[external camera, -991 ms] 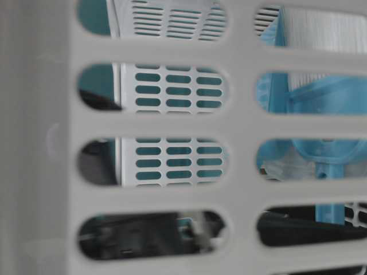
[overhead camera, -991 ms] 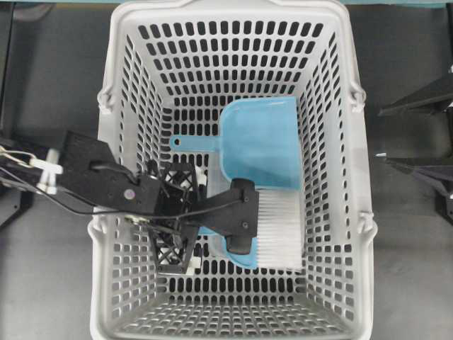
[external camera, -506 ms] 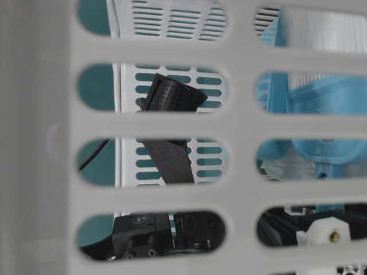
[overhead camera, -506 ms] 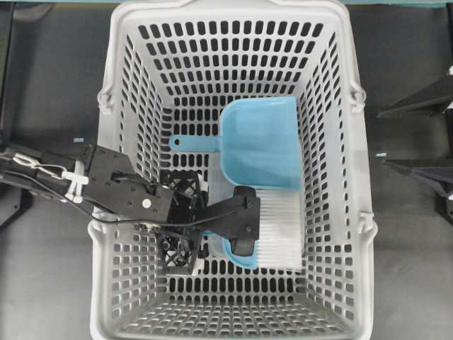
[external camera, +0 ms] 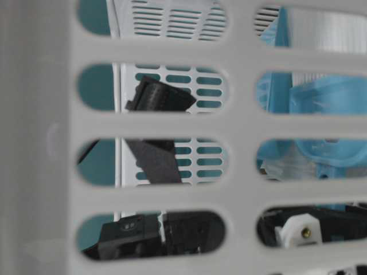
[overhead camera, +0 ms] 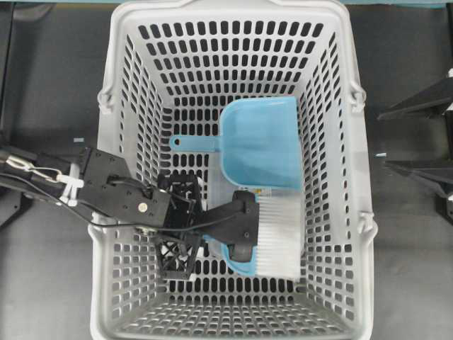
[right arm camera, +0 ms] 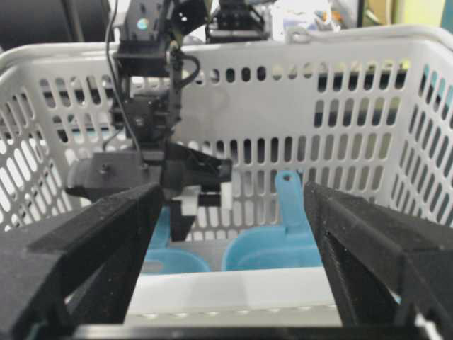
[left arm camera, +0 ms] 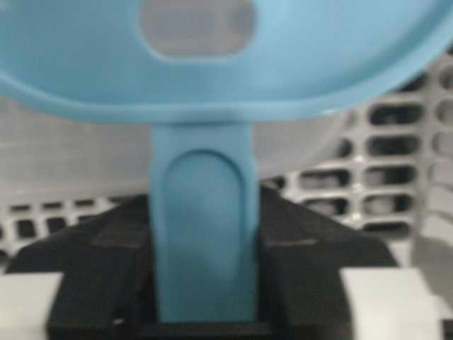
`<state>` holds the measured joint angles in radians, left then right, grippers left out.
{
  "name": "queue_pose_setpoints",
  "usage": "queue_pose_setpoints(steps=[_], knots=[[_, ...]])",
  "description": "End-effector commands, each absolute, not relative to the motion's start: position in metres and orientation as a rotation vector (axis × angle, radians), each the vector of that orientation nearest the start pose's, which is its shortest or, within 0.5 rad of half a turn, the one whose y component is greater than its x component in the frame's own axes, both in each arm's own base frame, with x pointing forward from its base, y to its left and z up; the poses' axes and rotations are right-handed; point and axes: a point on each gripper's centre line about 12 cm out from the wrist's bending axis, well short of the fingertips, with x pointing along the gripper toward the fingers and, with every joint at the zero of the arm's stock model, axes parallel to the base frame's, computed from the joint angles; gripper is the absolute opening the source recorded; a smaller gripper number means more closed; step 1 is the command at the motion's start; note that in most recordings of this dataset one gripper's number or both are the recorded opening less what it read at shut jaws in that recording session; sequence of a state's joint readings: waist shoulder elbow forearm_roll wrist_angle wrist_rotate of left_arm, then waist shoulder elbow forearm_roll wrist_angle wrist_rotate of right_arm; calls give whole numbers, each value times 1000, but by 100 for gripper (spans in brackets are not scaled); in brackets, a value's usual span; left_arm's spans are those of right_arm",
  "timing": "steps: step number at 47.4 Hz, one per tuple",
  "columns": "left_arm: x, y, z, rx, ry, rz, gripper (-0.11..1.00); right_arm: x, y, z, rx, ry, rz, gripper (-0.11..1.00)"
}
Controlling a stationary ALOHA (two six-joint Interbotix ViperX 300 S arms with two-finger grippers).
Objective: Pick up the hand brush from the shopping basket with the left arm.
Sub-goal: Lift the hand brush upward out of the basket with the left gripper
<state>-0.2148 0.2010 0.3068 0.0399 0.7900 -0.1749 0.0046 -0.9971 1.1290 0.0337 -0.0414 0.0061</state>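
My left gripper point(overhead camera: 185, 230) clamps the hand brush point(overhead camera: 272, 237) handle, low in the shopping basket point(overhead camera: 127, 297), dustpan point(overhead camera: 258, 142) at its 12 o'clock. My right gripper point(right arm camera: 230, 255) is wide.

hand brush point(overhead camera: 272, 237) in shopping basket point(overhead camera: 113, 177) | dustpan point(overhead camera: 260, 142) apparently touching behind | fingers point(left arm camera: 311, 262) flank handle

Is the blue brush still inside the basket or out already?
Inside. The hand brush lies in the shopping basket beside the dustpan.
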Motion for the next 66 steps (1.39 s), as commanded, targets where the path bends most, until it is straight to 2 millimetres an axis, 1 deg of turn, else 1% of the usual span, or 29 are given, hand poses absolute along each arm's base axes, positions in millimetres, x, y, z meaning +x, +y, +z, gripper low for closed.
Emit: queue_pose_setpoints(steps=[1, 4, 9, 12, 20, 24, 25, 29, 32, 36, 38, 40, 50, 66], knots=[[406, -87, 165, 42, 1253, -80, 23, 196, 1, 293, 43, 68, 3, 77], [407, -88, 168, 43, 1247, -83, 23, 196, 1, 293, 43, 63, 4, 77], [412, -91, 190, 40, 1210, -89, 23, 195, 1, 292, 43, 60, 4, 77], [413, -91, 208, 36, 1194, -88, 23, 195, 1, 293, 43, 54, 2, 77], [410, -89, 271, 30, 1192, -77, 23, 194, 1, 293, 44, 51, 2, 76], [404, -87, 302, 33, 1217, -70, 23, 193, 1, 294, 44, 48, 2, 76], [402, -85, 313, 30, 1228, -63, 23, 193, 1, 294, 44, 46, 4, 76], [396, -81, 347, 23, 1237, -52, 23, 192, 1, 295, 44, 43, 3, 76], [392, -78, 370, 16, 1231, -45, 23, 191, 1, 295, 44, 38, 3, 76], [391, -74, 395, -4, 1201, -33, 23, 191, 1, 295, 44, 37, 4, 76], [392, -73, 401, -5, 1184, -35, 23, 191, 1, 296, 44, 35, 4, 76], [393, -73, 402, 1, 1179, -40, 23, 190, 1, 295, 44, 35, 4, 76], [392, -71, 394, 8, 1197, -39, 23, 190, 1, 296, 44, 34, 3, 76], [391, -71, 390, 0, 1143, -46, 23, 190, 1, 296, 46, 32, 3, 76]])
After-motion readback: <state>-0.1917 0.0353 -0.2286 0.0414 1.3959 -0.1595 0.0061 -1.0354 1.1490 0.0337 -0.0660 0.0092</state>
